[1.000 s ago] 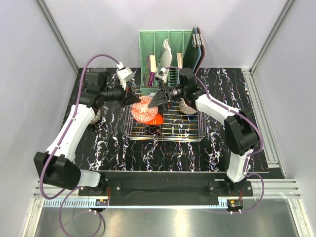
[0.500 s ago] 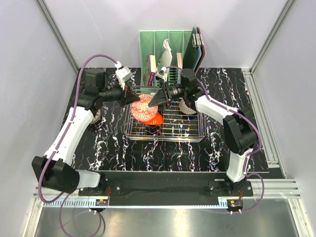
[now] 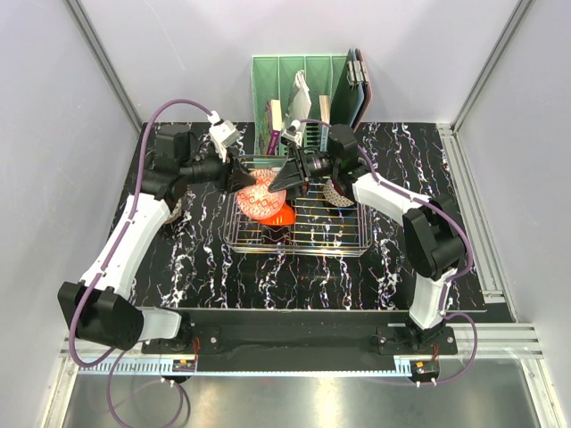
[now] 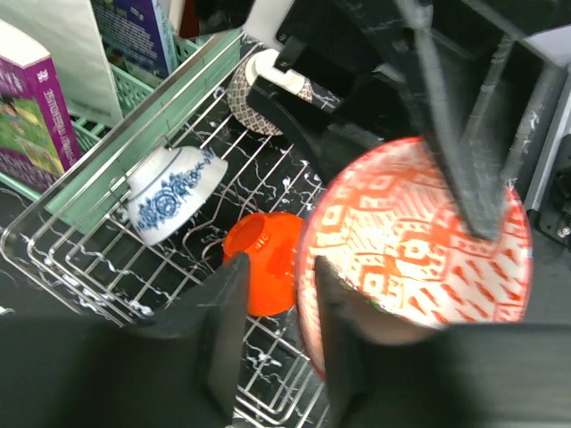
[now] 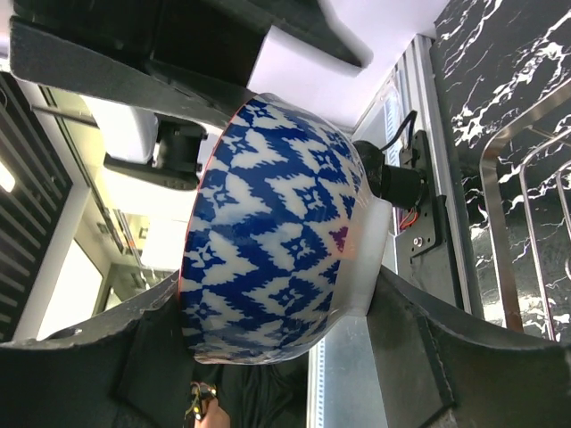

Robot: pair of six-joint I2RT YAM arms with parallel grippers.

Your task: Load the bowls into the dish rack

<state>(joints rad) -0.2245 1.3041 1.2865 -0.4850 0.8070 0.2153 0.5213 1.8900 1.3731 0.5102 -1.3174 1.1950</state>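
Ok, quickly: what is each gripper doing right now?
Left gripper: open, jaws apart around the rim of the patterned bowl.
Right gripper: closed on the patterned bowl, holding it.

Blue-white diamond bowl (image 5: 272, 232), orange bowl (image 4: 259, 267)

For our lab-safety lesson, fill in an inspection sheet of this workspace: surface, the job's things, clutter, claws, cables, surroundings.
Surface: black white-veined tabletop.
Job's things: chrome dish rack holds an orange bowl, a floral bowl and a lattice bowl; a patterned bowl hangs above it between the claws.
Clutter: green organizer with books behind the rack.
Claws: left claw parted around the patterned bowl's rim; right claw clamped across its body.
Cables: a purple cable loops along each arm.
Surroundings: grey walls, aluminium frame.
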